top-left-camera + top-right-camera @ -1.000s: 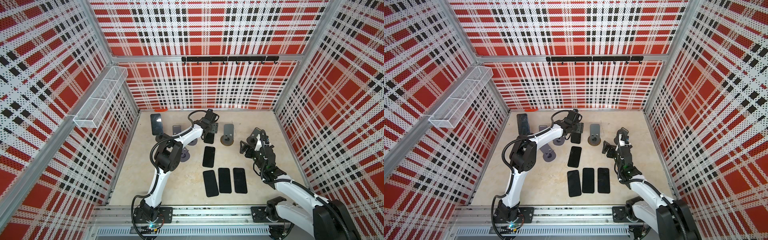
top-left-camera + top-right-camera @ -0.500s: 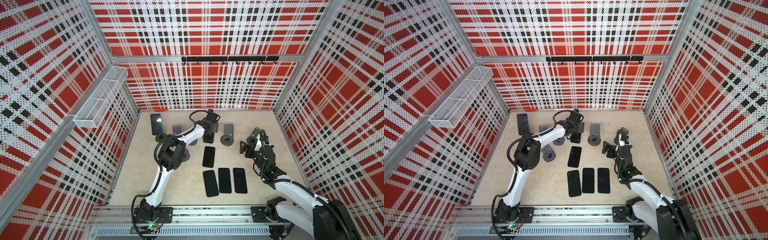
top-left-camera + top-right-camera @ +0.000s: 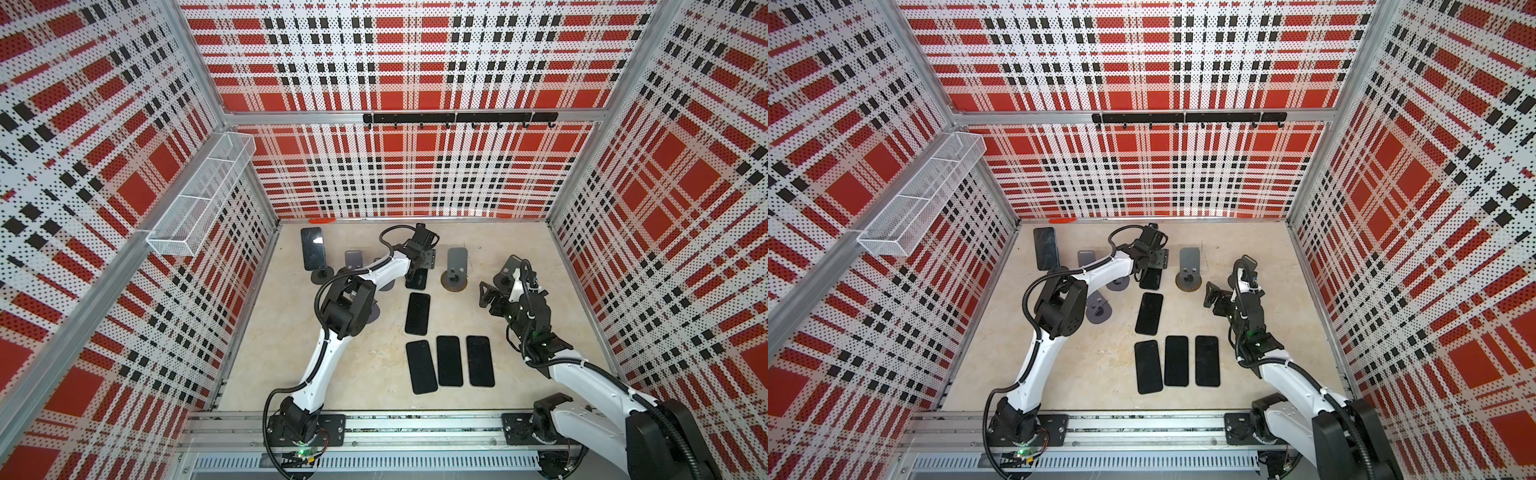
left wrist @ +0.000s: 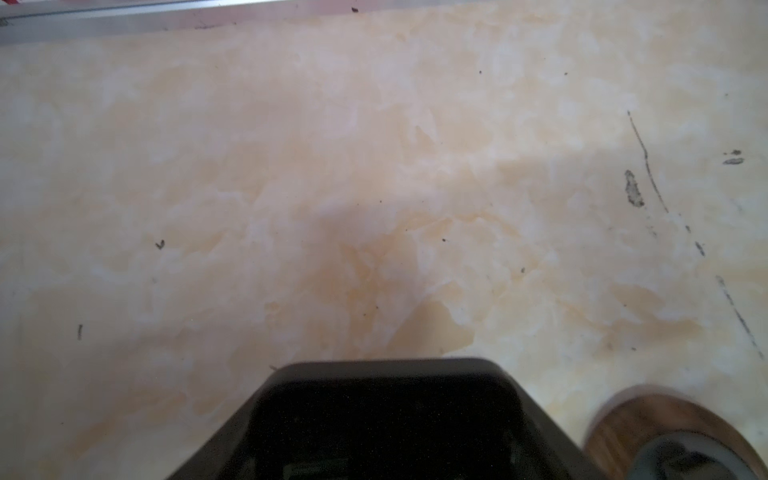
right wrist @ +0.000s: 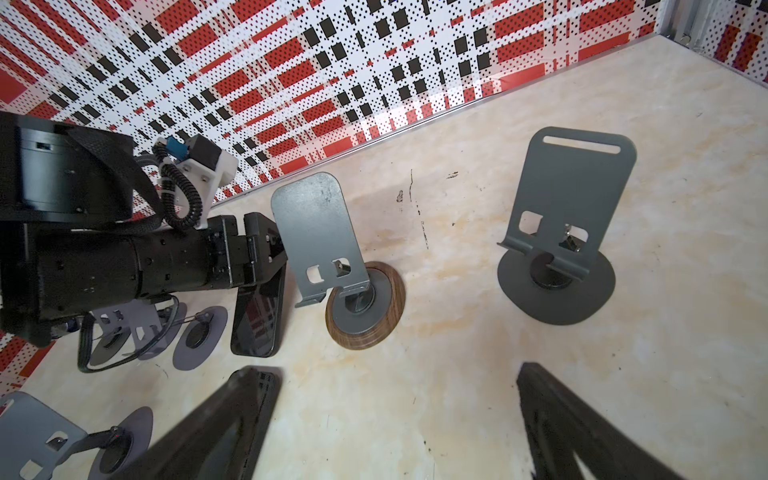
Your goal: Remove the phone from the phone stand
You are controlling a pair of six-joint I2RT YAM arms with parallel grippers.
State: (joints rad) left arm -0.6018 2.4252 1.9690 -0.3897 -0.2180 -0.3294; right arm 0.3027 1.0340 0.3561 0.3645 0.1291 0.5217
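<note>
Clearly left hand (image 5: 268, 270) grips phone (image 5: 257, 320); right hand (image 5: 388, 374) gapes.

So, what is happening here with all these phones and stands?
The left gripper is closed on one end of a black phone near the back of the table, beside an empty stand with a wooden base. The right gripper hangs open to the right, holding nothing. Four other phones already lie flat on the table, and one more phone rests on its stand at the back left.
</note>
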